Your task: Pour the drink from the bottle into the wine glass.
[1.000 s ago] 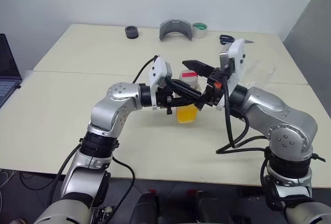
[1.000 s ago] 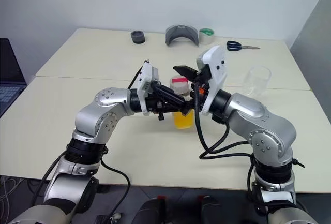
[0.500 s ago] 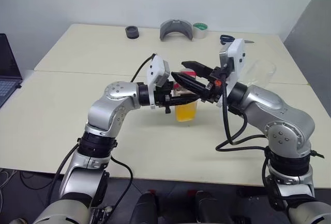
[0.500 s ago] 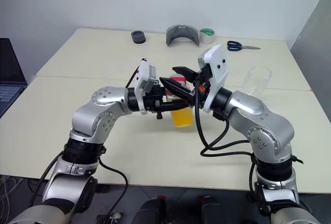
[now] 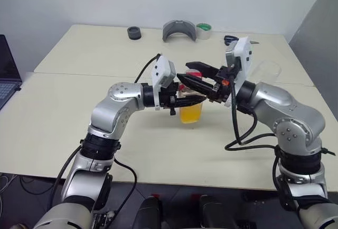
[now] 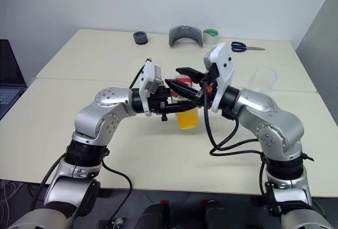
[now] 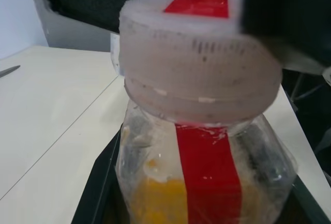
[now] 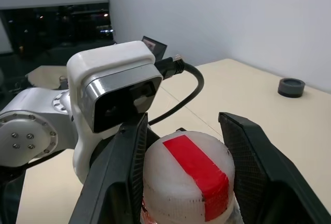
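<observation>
Left gripper (image 5: 196, 99) fingers clamp the bottle (image 5: 191, 108) body, frame centre; right gripper (image 8: 187, 167) fingers straddle its cap (image 8: 187, 178), contact unclear. Wine glass (image 6: 260, 82) stands right of centre.

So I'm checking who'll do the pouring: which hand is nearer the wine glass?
Right. The right hand, at the bottle's cap, is on the wine glass side; the left hand, gripping the bottle, is farther.

My left gripper (image 6: 177, 102) clamps the bottle (image 6: 186, 110) of orange drink (image 6: 186, 119), while my right gripper (image 6: 182, 79) brackets its cap (image 6: 185, 82). The wine glass (image 6: 262, 81) stands well apart.
</observation>
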### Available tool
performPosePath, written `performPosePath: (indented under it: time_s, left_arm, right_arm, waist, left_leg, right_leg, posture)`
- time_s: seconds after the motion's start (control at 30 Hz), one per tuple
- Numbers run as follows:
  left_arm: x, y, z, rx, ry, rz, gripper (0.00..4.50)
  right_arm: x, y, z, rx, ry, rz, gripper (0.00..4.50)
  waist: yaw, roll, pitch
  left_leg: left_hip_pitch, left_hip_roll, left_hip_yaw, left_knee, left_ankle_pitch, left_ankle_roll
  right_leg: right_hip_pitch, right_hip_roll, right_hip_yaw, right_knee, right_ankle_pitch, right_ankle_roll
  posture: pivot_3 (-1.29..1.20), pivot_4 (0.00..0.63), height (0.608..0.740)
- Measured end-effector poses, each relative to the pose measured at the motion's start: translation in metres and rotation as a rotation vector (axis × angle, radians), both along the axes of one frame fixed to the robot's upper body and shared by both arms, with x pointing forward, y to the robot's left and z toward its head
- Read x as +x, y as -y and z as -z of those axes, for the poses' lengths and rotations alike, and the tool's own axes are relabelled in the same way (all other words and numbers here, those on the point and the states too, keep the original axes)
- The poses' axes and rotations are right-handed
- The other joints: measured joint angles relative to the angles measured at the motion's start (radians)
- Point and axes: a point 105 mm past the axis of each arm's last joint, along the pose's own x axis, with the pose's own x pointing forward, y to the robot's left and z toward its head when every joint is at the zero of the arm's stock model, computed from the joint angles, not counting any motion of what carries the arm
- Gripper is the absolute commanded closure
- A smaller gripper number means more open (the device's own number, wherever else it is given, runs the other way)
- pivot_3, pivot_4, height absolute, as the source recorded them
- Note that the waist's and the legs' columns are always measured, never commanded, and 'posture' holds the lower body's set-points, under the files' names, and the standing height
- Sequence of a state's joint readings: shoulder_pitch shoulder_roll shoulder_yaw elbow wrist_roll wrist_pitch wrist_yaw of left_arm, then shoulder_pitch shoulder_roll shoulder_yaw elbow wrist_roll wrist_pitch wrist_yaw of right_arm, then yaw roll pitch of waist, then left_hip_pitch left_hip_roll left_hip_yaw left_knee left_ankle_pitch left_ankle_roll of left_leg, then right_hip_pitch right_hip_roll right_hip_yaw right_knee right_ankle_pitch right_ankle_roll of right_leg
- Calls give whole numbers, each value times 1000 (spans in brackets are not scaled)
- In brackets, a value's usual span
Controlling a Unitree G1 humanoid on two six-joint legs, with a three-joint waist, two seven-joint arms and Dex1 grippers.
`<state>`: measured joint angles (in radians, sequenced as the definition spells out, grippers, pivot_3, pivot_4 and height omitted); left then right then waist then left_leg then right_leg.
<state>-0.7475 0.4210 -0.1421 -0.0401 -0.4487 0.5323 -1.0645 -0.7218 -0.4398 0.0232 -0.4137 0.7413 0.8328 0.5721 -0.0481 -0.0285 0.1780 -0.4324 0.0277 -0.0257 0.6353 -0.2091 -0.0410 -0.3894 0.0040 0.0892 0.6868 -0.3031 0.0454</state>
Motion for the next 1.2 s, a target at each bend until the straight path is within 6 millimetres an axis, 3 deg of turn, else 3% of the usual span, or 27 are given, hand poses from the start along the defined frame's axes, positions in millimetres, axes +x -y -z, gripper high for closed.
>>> performPosePath:
  time_s: [0.33, 0.47, 0.6, 0.73, 0.8, 1.07, 1.2]
  left_arm:
    - [-44, -12, -14, 21, -14, 161, 2724]
    - [-45, -13, -12, 31, -38, 158, 2724]
    - [-46, -11, -7, 39, -49, 149, 2724]
    - [-45, -19, 1, 28, -78, 88, 2724]
    - [-43, -21, 2, 20, -82, 66, 2724]
    - [-28, -12, -3, -26, -71, 40, 2724]
    - [-14, -13, -4, -18, -51, 12, 2724]
  right_arm:
    - [-18, -14, -19, -108, -20, -610, 2638]
    - [-12, -18, -15, -115, 6, -668, 1280]
    - [-3, -1, -3, -149, -13, -577, 25]
    - [6, 46, 17, -153, -93, -303, 25]
    - [1, 56, 18, -123, -108, -210, 25]
    - [-33, 21, 5, 43, -41, 28, 25]
    - [-29, 14, 4, 78, -55, 121, 25]
  waist:
    - [-11, 2, 1]
    - [-6, 2, 2]
    - [9, 2, 2]
    - [20, 1, 2]
    - [19, 2, 2]
    - [0, 2, 2]
    - [0, 2, 2]
  left_leg:
    - [1, 1, -1, 0, 0, 0]
    - [0, 2, -1, 1, 0, 0]
    - [0, 0, -1, 1, 0, 0]
    - [-1, 0, -2, 2, 0, 0]
    - [-1, 0, -3, 2, 0, 0]
    - [0, 1, -1, 4, 0, 0]
    - [0, 0, 0, 5, 0, 0]
  right_leg:
    - [0, 3, -1, 1, 0, 0]
    - [0, 2, -1, 1, 0, 0]
    - [0, -3, -1, 0, 0, 0]
    - [0, -4, -1, -1, 0, 0]
    - [0, -4, -1, 0, 0, 0]
    - [0, 4, 0, 4, 0, 0]
    - [0, 4, 1, 4, 0, 0]
  posture:
    - [0, 150, 740]
    - [0, 150, 740]
    - [0, 150, 740]
    - [0, 150, 740]
    - [0, 150, 740]
    - [0, 150, 740]
    - [0, 150, 740]
